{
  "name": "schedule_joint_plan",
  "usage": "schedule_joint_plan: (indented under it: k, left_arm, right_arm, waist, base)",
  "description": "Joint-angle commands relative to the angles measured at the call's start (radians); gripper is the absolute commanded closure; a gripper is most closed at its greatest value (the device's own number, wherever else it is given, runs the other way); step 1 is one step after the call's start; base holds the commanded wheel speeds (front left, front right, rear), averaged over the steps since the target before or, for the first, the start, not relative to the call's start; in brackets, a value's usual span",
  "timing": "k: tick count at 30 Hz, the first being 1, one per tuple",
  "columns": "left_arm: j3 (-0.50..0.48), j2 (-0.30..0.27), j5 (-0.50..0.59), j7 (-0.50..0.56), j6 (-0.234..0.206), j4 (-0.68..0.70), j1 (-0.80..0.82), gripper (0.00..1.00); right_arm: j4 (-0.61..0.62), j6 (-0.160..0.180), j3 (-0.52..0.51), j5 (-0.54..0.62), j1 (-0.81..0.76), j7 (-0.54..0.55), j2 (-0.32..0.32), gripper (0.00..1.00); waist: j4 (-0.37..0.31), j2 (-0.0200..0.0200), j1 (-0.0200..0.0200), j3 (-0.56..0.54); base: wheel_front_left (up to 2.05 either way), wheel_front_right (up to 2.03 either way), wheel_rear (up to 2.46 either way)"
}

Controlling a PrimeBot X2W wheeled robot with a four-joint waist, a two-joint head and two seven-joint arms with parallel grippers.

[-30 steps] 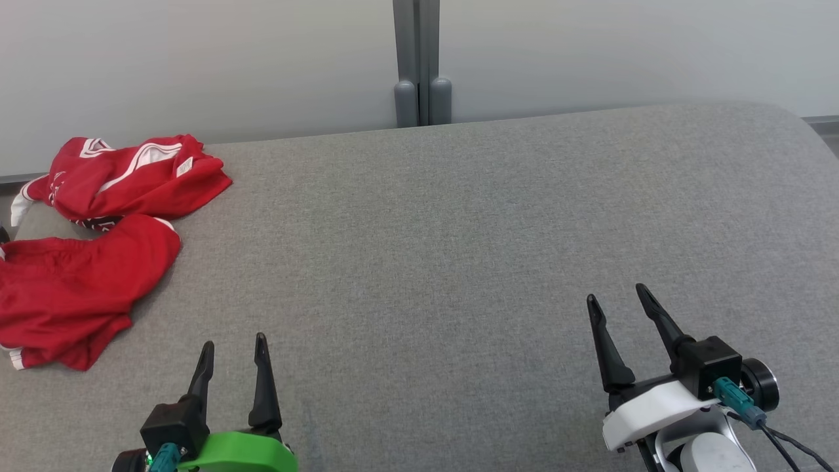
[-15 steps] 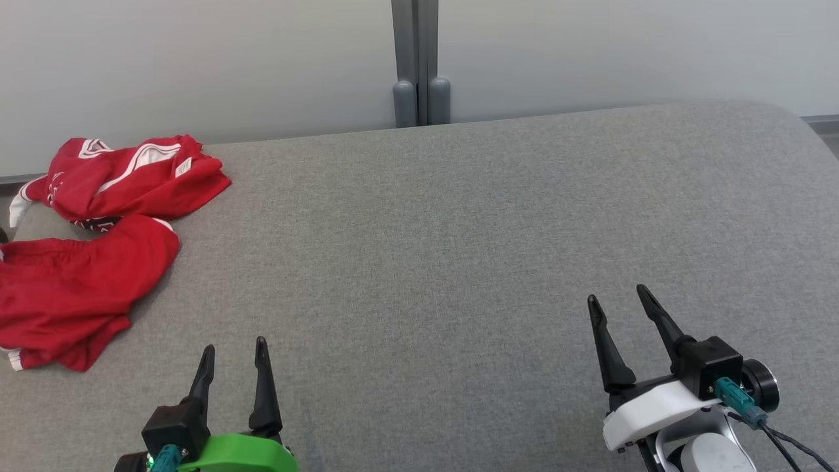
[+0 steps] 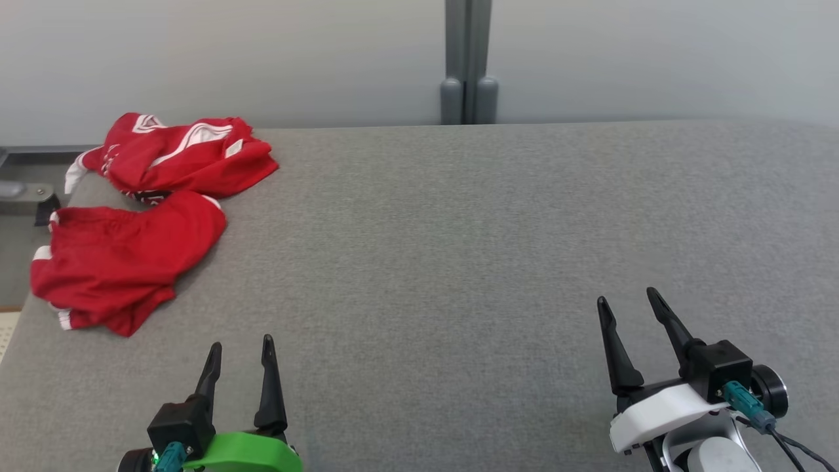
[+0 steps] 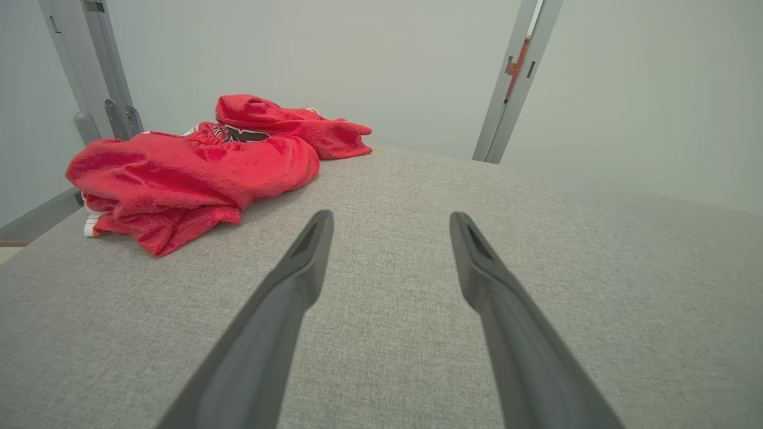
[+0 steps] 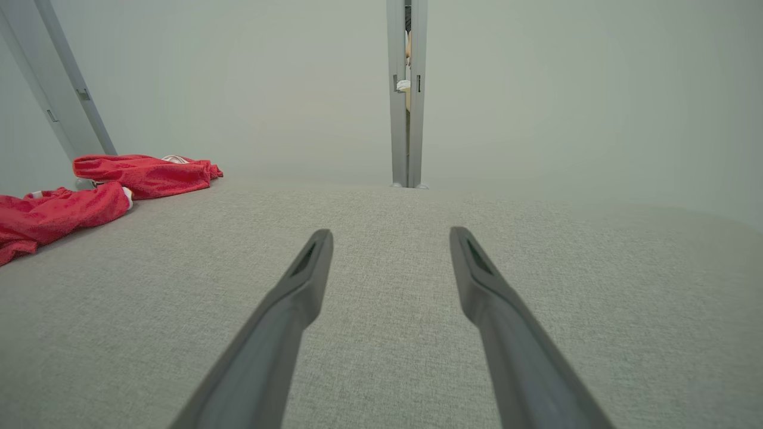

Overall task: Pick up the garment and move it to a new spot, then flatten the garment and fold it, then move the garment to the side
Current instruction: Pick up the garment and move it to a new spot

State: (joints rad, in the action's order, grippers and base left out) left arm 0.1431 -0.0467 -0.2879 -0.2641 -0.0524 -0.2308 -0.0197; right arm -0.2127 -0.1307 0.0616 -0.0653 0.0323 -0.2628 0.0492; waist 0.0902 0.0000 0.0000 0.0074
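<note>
Both pincers hover spread wide and empty above the grey woven fabric tabletop [image 3: 426,262]: the green-mounted left gripper [image 3: 240,345] near-left, the white-mounted right gripper [image 3: 626,298] near-right. Two crumpled red cloth garments with white trim [image 3: 131,262] lie bunched at the far-left corner, well apart from both.

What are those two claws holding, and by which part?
Nothing. The left claw and the right claw are both open and empty over the grey surface. The crumpled red clothing lies apart at the far left.

Grey fabric tabletop [image 3: 459,229]; pale wall panels [image 3: 262,59] behind; grey post [image 3: 467,52] between.
</note>
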Motion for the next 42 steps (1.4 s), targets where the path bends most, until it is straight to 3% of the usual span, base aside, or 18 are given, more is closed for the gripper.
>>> schedule_joint_plan:
  k: [1, 9, 15, 26, 34, 37, 42]
  left_arm:
    - [-0.002, -0.007, 0.01, -0.001, 0.001, 0.001, 0.004, 0.0]
    - [-0.014, -0.006, 0.024, -0.001, 0.005, -0.003, -0.019, 0.0]
    - [-0.039, -0.006, 0.034, -0.001, 0.013, -0.003, -0.033, 0.0]
    - [-0.057, -0.006, 0.023, -0.001, -0.003, 0.041, -0.055, 0.0]
    - [-0.027, -0.01, 0.035, -0.001, 0.024, 0.05, -0.005, 0.0]
    - [-0.05, -0.047, 0.067, -0.001, 0.05, 0.062, 0.062, 0.0]
    - [-0.114, -0.165, 0.128, -0.001, 0.068, 0.083, 0.25, 0.0]
  right_arm:
    - [0.006, 0.0, -0.002, -0.002, -0.008, -0.003, 0.002, 0.0]
    - [0.005, 0.0, 0.022, -0.02, -0.012, -0.003, 0.002, 0.0]
    - [0.001, 0.0, 0.048, -0.039, -0.011, -0.003, 0.003, 0.0]
    - [-0.014, 0.0, 0.087, -0.032, 0.029, -0.003, 0.003, 0.0]
    - [0.005, 0.0, 0.051, -0.003, 0.02, -0.003, 0.002, 0.0]
    - [0.015, 0.0, 0.033, 0.026, 0.038, -0.003, 0.004, 0.0]
    - [0.03, 0.0, 0.006, 0.064, 0.066, -0.003, 0.003, 0.0]
  waist:
    - [0.106, 0.0, 0.0, -0.004]
    - [0.314, 0.0, 0.0, -0.021]
    - [0.413, 0.0, 0.0, -0.033]
    - [0.43, 0.0, 0.0, -0.01]
    - [0.404, 0.0, 0.0, 0.041]
    - [0.373, 0.0, 0.0, 0.082]
    - [0.307, 0.0, 0.0, 0.155]
  base:
    - [0.0, 0.0, 0.0]
    - [0.0, 0.0, 0.0]
    - [0.0, 0.0, 0.0]
    - [0.0, 0.0, 0.0]
    - [0.0, 0.0, 0.0]
    - [0.0, 0.0, 0.0]
    - [0.0, 0.0, 0.0]
